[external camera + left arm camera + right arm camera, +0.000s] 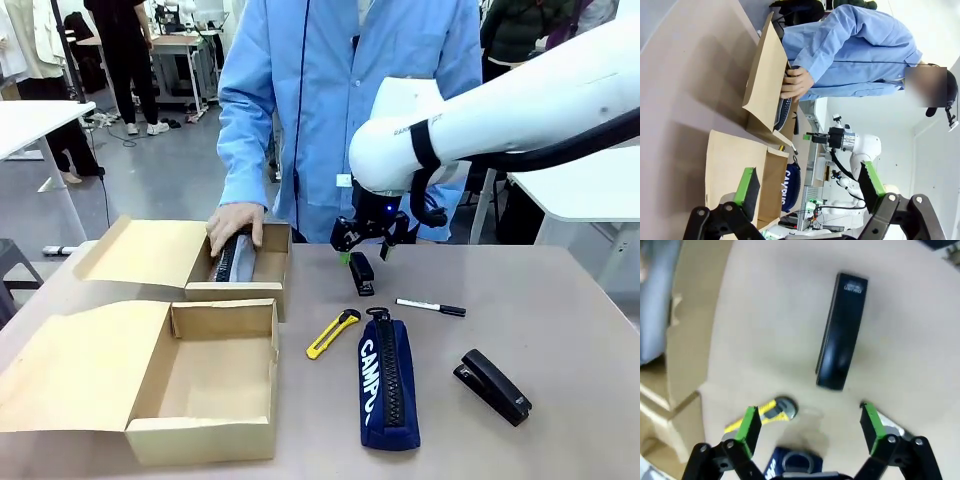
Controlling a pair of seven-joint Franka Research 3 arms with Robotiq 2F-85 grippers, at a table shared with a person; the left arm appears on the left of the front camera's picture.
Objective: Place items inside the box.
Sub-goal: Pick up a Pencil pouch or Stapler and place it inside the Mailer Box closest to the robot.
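pencil case (776,463) cut by bottom edge, utility knife (774,410) partly behind right claw (810,412)

We see a smooth white right arm (520,100), ringed by a black band (424,143), with a black cable (560,152) slung beneath. The right pincer (365,250) is black with green pads (751,422). The person wears a light-blue, long-sleeved coat (330,90).

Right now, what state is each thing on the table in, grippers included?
near box: open, flap flat, nothing visible inside
far box: open, person's hand on a dark item inside
small stapler: closed, on the table
big stapler: closed, on the table
pencil case: zipped shut
utility knife: no blade showing
right gripper: open, empty, above small stapler
left gripper: open, empty
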